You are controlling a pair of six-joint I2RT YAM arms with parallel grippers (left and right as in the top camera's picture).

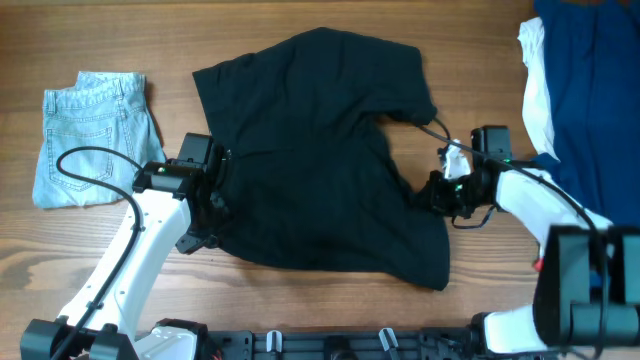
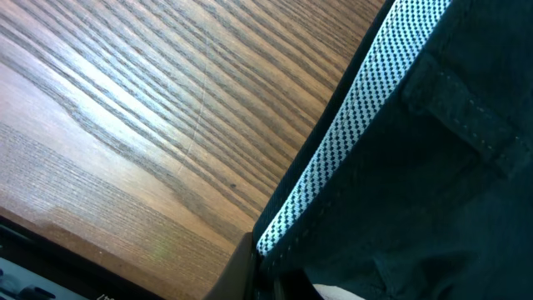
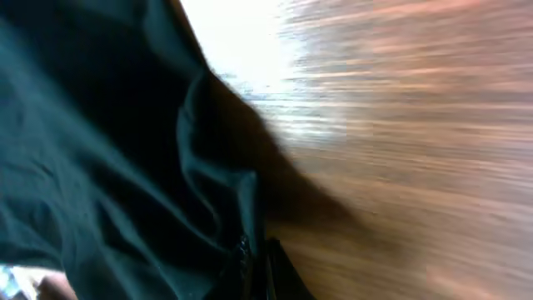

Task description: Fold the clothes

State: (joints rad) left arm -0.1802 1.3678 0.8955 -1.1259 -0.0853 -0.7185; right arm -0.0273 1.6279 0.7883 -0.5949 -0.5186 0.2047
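The black shorts [image 1: 320, 150] lie spread across the middle of the wooden table. My left gripper [image 1: 212, 195] is at their left edge, shut on the waistband; the left wrist view shows the black-and-white checked inner band [image 2: 350, 133] and black cloth [image 2: 433, 183] pinched at the jaws [image 2: 266, 279]. My right gripper [image 1: 432, 195] is at the shorts' right edge, shut on a fold of black cloth [image 3: 125, 167] at its jaws [image 3: 254, 267]. Only my right gripper sits low at the table surface.
Folded light-blue denim shorts [image 1: 92, 135] lie at the far left. Dark blue [image 1: 595, 90] and white [image 1: 538, 85] garments lie at the right edge. A black cable [image 1: 415, 120] runs along the right arm.
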